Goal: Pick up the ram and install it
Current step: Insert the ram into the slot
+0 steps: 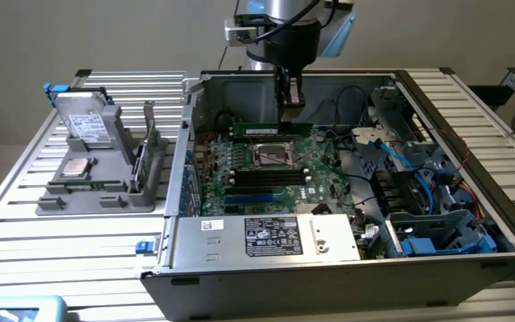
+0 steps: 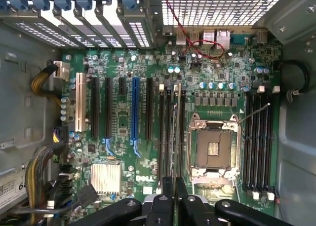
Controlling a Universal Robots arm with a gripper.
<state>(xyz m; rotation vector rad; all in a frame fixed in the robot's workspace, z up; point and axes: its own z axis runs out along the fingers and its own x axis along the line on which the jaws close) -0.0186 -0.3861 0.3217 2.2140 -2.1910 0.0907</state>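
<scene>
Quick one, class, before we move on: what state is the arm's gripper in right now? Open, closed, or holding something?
Gripper: closed, holding the ram inside the open computer case.

The motherboard [image 2: 118,132] carries white "DELL" lettering [image 2: 143,178] — other labels unreadable.

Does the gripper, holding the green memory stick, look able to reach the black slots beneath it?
Probably yes: the grey metal case is open, and nothing crosses the black slots under the green memory stick in the gripper.
</scene>
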